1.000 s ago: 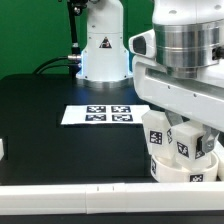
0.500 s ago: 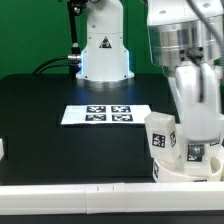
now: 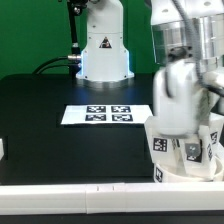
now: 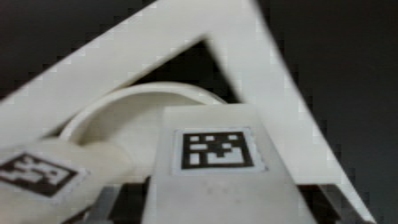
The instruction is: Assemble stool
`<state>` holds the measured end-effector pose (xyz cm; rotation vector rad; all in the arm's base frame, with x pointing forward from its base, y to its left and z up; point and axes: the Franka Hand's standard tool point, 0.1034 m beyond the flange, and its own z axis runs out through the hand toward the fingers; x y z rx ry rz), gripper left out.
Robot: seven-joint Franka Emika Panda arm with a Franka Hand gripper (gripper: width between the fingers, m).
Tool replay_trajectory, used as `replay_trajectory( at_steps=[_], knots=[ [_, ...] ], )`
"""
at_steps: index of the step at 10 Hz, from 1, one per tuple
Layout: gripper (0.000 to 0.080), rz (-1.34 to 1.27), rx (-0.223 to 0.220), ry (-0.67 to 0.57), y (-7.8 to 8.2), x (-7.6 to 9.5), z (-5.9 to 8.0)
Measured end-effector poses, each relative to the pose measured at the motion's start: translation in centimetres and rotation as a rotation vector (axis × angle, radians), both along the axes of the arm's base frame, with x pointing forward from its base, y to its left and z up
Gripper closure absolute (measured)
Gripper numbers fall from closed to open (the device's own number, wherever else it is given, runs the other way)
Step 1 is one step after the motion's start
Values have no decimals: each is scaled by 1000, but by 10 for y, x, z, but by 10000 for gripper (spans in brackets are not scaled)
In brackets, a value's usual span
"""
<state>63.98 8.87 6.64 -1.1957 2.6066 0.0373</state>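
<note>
**Arm low over stool parts at front rail corner**

Exterior view: stool seat [image 3: 186, 172], a round ring, sits flat near the table's front edge, far over on the exterior view's right, partly cut by the frame edge. Tagged block legs stand on or in it: one leg [image 3: 160, 138] upright-ish, long axis roughly vertical, tag facing the camera; a second leg [image 3: 193, 150] beside it, tilted, tag also facing front. How the legs seat in the ring cannot be told.

Arm body hangs straight above the parts and blurs; the gripper is holding something, probably a leg.

Wrist view: one leg [image 4: 217, 150] fills the foreground, tag toward the camera, the seat ring [image 4: 134, 115] curving behind it. Two white border rails [image 4: 267, 70] meet in a corner just beyond.

Room: front rail [image 3: 70, 192] runs just in front of the seat, tight there. Black table [image 3: 40, 110] open toward the exterior view's left; marker board [image 3: 108, 114] lies flat mid-table, apart from the stool.
</note>
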Motion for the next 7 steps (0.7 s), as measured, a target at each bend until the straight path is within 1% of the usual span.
replay_trajectory(
  at_steps=[1, 2, 5, 6, 7],
  knots=[
    [466, -82, 20, -29, 7, -1, 0],
    [466, -84, 11, -58, 11, -1, 0],
    [442, -47, -5, -68, 10, -1, 1],
    [248, -21, -10, -74, 10, -1, 3],
    [170, 12, -14, -89, 11, 2, 10]
  ],
)
